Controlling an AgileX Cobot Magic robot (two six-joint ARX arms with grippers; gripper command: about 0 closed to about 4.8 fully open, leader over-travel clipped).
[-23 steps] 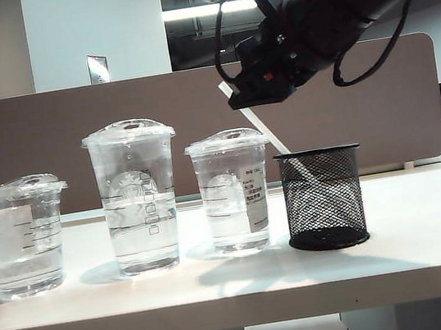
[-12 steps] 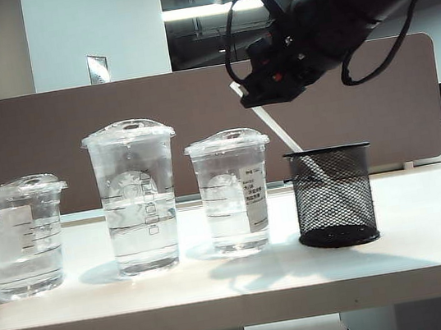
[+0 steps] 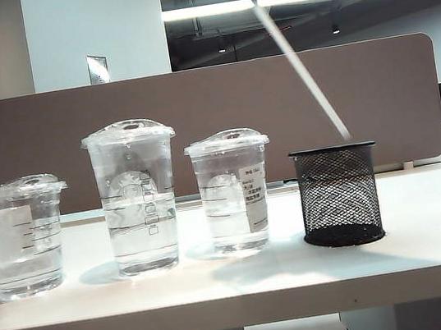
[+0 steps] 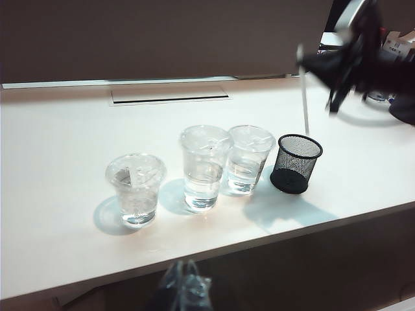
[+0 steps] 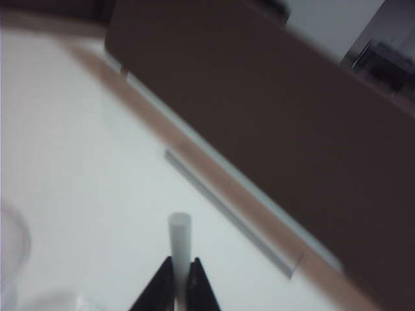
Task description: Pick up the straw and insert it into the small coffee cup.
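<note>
The right gripper, jaws pinching the straw, is high above the table; the straw slants down, its lower tip just above the rim of the black mesh holder. The left gripper is held still high above the table top, blurred; whether its jaws are spread cannot be told. The small coffee cup stands at the far left of the cup row, well apart from the straw.
</note>
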